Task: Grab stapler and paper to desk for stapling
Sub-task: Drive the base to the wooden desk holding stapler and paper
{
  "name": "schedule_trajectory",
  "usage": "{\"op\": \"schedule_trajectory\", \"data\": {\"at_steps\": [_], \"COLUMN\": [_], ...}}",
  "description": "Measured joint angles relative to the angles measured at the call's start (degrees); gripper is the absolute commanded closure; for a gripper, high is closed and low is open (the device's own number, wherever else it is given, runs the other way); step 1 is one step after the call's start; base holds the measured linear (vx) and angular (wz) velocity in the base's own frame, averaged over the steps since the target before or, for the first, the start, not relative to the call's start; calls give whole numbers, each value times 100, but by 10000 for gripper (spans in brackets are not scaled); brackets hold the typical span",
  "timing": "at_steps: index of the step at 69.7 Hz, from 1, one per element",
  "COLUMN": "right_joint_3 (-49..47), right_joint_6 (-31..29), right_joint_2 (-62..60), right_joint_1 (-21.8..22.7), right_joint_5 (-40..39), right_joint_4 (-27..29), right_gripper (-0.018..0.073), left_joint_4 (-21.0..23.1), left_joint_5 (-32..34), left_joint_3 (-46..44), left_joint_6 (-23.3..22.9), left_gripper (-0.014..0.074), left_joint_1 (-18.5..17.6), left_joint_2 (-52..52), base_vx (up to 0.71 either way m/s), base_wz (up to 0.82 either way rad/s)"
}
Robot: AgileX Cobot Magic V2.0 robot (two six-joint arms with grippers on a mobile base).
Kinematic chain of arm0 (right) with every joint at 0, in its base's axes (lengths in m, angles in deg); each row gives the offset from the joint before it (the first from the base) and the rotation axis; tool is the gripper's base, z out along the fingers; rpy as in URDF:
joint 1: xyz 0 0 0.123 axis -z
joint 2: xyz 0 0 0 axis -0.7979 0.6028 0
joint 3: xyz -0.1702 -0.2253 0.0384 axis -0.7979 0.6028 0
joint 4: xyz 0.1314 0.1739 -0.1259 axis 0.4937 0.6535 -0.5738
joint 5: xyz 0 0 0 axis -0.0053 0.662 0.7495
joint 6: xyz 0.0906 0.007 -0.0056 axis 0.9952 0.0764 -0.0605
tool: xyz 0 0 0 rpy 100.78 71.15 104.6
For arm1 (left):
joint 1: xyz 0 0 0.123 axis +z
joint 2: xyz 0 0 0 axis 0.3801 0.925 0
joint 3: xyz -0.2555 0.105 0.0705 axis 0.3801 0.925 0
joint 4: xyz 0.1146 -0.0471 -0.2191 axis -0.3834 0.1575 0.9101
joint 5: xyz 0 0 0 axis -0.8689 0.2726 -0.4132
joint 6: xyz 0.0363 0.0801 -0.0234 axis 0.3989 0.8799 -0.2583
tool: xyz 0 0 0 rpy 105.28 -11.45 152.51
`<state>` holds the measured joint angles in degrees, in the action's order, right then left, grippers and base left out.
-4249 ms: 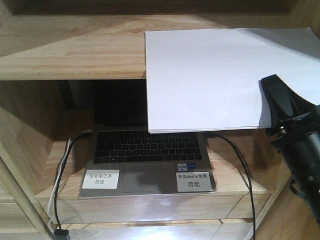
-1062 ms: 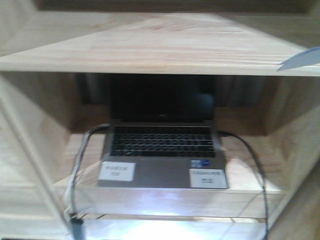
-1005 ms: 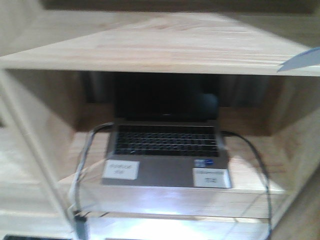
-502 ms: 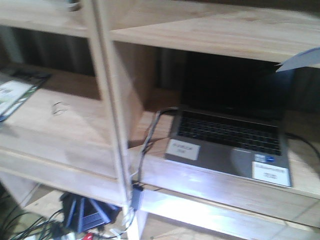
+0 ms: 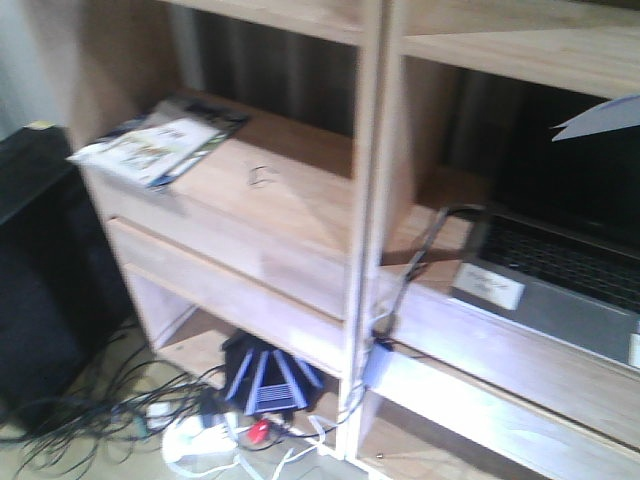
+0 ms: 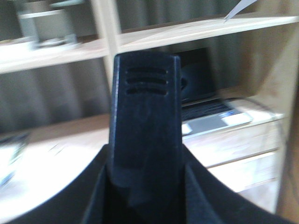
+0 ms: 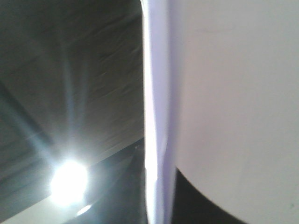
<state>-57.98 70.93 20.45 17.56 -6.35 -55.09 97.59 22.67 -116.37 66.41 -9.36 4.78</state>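
Shelving [image 5: 300, 205] and a laptop [image 5: 560, 275] are filling the front view while I am clamping the paper [image 7: 233, 93] in my right pincer [image 7: 194, 207], holding it high, probably to clear the shelves, while my blurred left pincer [image 6: 145, 140] is closed.

front cam angled down at the shelf unit [image 5: 365, 200], laptop [image 5: 560, 270] at its right edge, left wrist cam peeking past its own end effector [image 6: 145, 93] at the same shelves and laptop, right wrist cam jammed up against the paper [image 7: 233, 93]
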Motion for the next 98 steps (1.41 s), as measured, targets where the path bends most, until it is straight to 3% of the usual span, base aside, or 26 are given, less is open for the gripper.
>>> {"op": "schedule_trajectory", "data": {"at_steps": [98], "right_joint_3": [0], "right_joint_6": [0], "right_joint_2": [0], "right_joint_1": [0], "right_joint_5": [0], "right_joint_4": [0], "right_gripper": [566], "left_joint_4": [0], "left_joint_5": [0], "left_joint_3": [0], "left_joint_6": [0], "left_gripper": [603], "left_joint_1": [0], "left_joint_2": [0], "base_vx": [-11], "base_wz": [62]}}
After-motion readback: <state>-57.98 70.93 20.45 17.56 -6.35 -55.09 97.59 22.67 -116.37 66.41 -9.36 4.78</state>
